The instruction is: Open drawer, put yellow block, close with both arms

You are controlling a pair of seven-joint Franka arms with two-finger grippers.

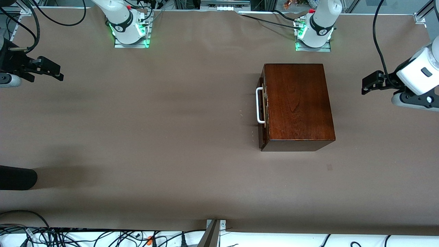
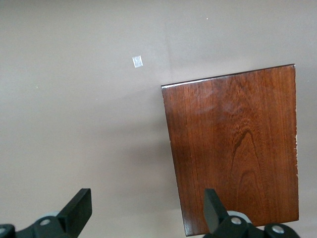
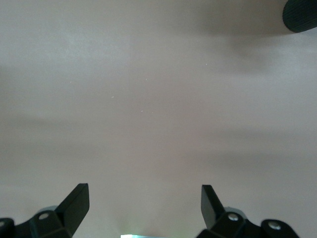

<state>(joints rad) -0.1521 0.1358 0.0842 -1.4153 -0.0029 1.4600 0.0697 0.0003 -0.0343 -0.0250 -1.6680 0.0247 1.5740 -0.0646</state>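
The dark mahogany box (image 1: 297, 103) stands on the table in front of the left arm's base. Its drawer (image 1: 262, 132) is shut; only the dark front and the white loop handle (image 1: 259, 105) show, facing the right arm's end of the table. The box top also shows in the left wrist view (image 2: 237, 148). The yellow block is out of view. My left gripper (image 1: 365, 87) hangs open and empty over the table at the left arm's end, beside the box; its open fingers (image 2: 79, 204) show in the wrist view. My right gripper (image 1: 56, 72) hangs open and empty over the right arm's end of the table, and its wrist view (image 3: 143, 201) shows mostly bare table.
A black rounded object (image 1: 17, 177) reaches in over the table edge at the right arm's end, nearer to the front camera; it also shows in the right wrist view (image 3: 302, 14). A small tape patch (image 1: 329, 167) lies nearer to the front camera than the box. Brown paper covers the table (image 1: 154, 137).
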